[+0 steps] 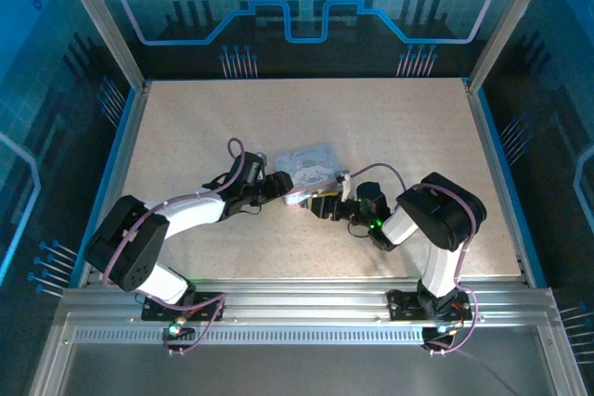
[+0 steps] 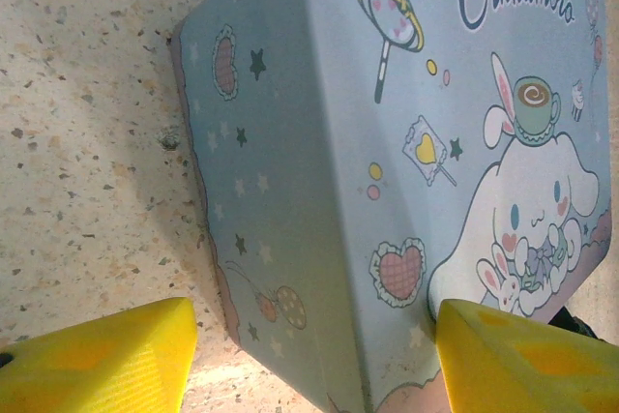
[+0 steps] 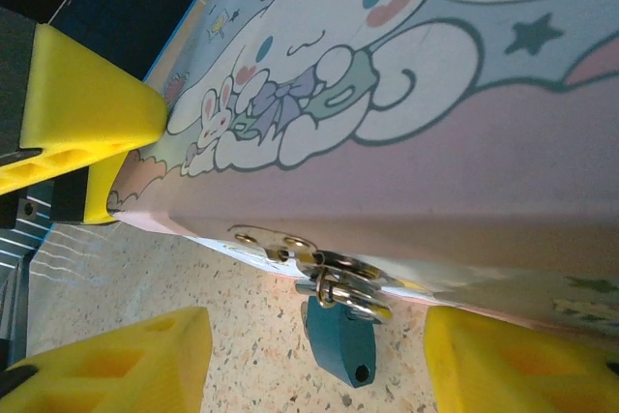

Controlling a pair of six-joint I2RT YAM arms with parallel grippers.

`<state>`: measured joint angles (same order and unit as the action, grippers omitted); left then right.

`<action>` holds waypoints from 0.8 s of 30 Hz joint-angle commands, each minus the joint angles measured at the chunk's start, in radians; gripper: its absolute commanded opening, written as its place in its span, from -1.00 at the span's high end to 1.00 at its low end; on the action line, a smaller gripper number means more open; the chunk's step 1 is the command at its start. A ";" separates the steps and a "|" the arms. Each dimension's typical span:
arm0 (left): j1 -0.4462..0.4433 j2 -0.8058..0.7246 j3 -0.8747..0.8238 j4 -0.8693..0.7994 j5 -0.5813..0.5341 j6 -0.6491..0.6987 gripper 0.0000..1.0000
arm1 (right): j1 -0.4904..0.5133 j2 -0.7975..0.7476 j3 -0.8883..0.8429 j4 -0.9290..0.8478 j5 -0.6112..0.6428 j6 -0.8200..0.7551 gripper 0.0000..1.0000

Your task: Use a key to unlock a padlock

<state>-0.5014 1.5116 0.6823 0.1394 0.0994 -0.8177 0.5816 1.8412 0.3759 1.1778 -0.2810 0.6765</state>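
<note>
Right wrist: padlock on tin box hasp

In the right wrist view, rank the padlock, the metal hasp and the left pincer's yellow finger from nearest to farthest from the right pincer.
From the right pincer:
1. padlock, hanging between its fingers.
2. hasp, just above, on the tin box's front edge.
3. left pincer's yellow finger, upper left, at the box's corner.

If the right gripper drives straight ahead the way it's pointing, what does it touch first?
Probably the padlock: it hangs from the hasp on the tin box, centred ahead of the open right gripper. The box wall comes next, though depth is unclear.
</note>
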 commanded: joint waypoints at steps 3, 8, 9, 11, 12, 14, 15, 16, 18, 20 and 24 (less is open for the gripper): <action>-0.012 0.029 -0.025 -0.107 -0.004 0.000 -0.34 | 0.000 0.041 0.020 0.082 -0.031 0.011 -0.15; -0.012 0.030 -0.023 -0.105 -0.004 -0.001 -0.34 | -0.002 0.053 0.027 0.091 -0.046 0.015 -0.11; -0.012 0.030 -0.023 -0.105 -0.004 -0.002 -0.34 | -0.002 0.057 0.027 0.102 -0.048 0.015 -0.09; -0.012 0.032 -0.022 -0.107 -0.004 -0.001 -0.34 | -0.002 0.059 0.027 0.113 -0.055 0.015 -0.05; -0.012 0.032 -0.021 -0.106 -0.003 -0.002 -0.34 | -0.002 0.061 0.029 0.116 -0.058 0.014 -0.04; -0.012 0.033 -0.021 -0.107 -0.004 -0.001 -0.34 | -0.002 0.065 0.027 0.129 -0.061 0.012 -0.03; -0.012 0.034 -0.021 -0.106 -0.002 -0.002 -0.35 | -0.002 0.066 0.027 0.134 -0.062 0.011 -0.02; -0.011 0.033 -0.021 -0.107 -0.003 -0.002 -0.35 | -0.002 0.066 0.026 0.139 -0.064 0.009 0.01; -0.012 0.033 -0.020 -0.106 -0.003 -0.002 -0.35 | -0.002 0.065 0.026 0.141 -0.066 0.008 0.03; -0.012 0.035 -0.020 -0.106 0.000 -0.002 -0.34 | -0.002 0.065 0.025 0.141 -0.066 0.006 0.05; -0.012 0.035 -0.022 -0.107 0.000 -0.001 -0.35 | -0.002 0.069 0.024 0.155 -0.071 0.004 0.09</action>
<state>-0.5014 1.5116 0.6823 0.1387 0.0994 -0.8177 0.5816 1.8977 0.3882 1.2675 -0.3264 0.6876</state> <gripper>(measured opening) 0.673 0.458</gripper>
